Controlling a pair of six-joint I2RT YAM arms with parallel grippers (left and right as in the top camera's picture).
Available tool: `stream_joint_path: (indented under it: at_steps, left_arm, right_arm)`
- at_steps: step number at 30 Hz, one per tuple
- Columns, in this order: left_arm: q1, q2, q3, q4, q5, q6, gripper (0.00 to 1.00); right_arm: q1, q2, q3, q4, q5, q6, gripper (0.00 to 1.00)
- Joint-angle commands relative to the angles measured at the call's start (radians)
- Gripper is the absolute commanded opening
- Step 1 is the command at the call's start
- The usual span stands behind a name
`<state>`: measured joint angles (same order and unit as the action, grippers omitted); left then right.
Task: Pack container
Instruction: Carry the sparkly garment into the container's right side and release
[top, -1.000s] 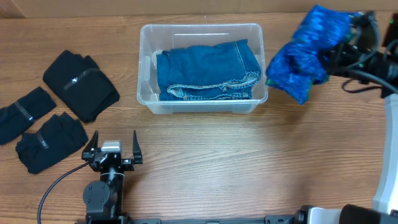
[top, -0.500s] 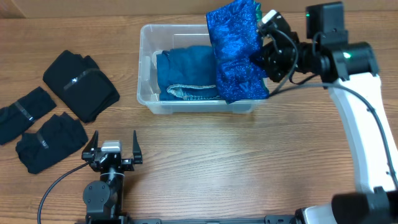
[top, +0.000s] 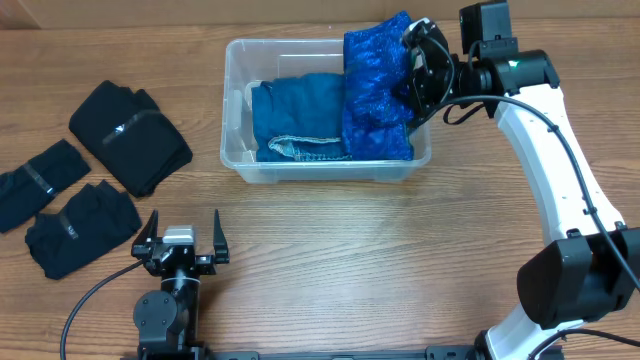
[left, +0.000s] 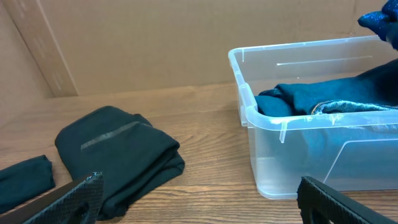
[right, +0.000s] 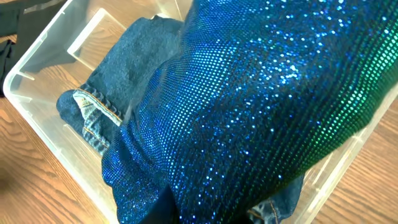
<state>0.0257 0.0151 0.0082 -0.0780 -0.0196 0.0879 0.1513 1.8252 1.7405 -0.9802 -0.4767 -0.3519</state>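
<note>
Supporting surface: wooden table (top: 400, 250), filling the overhead view.
Right arm (top: 560, 150): white, running from lower right to upper right.
Container (top: 232, 110): clear bin, upper centre, standing on the table.
Sparkly blue cloth (top: 375, 100): draped over the container's right half, its top raised at the far right corner.
Jeans (top: 300, 115): folded inside the container, partly under the cloth.
Black garments (top: 130, 135): three folded, far left, well apart from the container.
Right gripper (top: 415, 70): jaws clamped on the cloth's upper edge.
Left gripper (top: 185, 220): lower left, jaws spread wide, holding nothing.
</note>
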Motion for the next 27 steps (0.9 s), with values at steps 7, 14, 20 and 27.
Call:
stream_joint_path:
  at_steps: [7, 14, 20, 27]
  left_arm:
    - [-0.006, -0.010, -0.003, 0.003, -0.006, 0.017, 1.00]
    - [-0.006, -0.010, -0.003, 0.003, -0.006, 0.017, 1.00]
    - [-0.006, -0.010, -0.003, 0.003, -0.006, 0.017, 1.00]
    - [-0.007, -0.010, -0.003, 0.003, -0.006, 0.017, 1.00]
  right_arm:
    - [0.000, -0.014, 0.026, 0.006, -0.006, 0.013, 0.67]
    - [-0.001, -0.016, 0.039, 0.023, 0.071, 0.082, 0.62]
    - [0.000, -0.014, 0.040, 0.087, 0.148, 0.227, 0.04]
    - [0.008, 0.079, 0.039, 0.060, 0.169, 0.278, 0.04]
